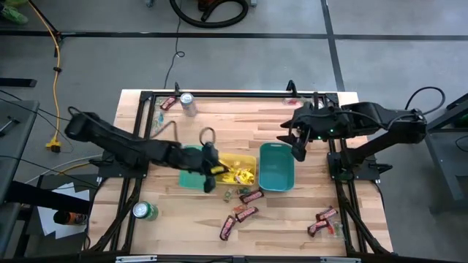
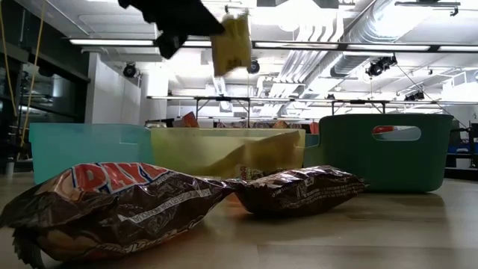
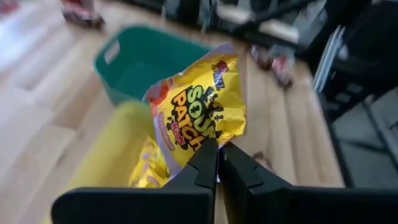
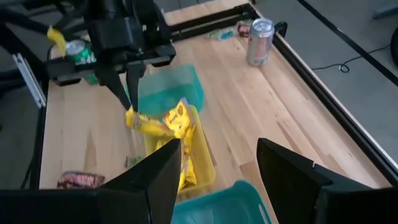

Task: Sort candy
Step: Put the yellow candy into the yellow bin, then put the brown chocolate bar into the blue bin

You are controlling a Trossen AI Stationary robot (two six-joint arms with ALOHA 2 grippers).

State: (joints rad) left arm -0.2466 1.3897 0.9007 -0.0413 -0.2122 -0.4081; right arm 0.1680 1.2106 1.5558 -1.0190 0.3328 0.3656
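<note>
My left gripper [image 1: 213, 166] is shut on a yellow sweet packet [image 3: 199, 112] and holds it in the air over the yellow bin [image 1: 248, 159]. The low view shows the packet [image 2: 231, 41] high above the bins. Inside the yellow bin lie more yellow packets [image 1: 243, 175]. A light green bin [image 1: 191, 179] stands left of the yellow one and a teal bin [image 1: 276, 168] right of it. Brown-and-red bars [image 1: 246, 212] lie flat on the wood in front of the bins. My right gripper [image 1: 298, 151] hangs open above the teal bin's far right corner, with nothing between its fingers. My left gripper pinches the yellow packet by one edge [image 3: 211, 144] between its two fingers. The fingers [image 4: 127, 93] come slanting down from the table's left. The packet sticks out beyond the fingertips, lifted clear above the yellow bin.
A silver can [image 1: 188, 103] stands at the far left and a green can [image 1: 144, 212] at the near left. More bars lie at the near right [image 1: 322, 220], and one lies by the silver can [image 1: 168, 103]. Bare wood lies between the bins and the far edge.
</note>
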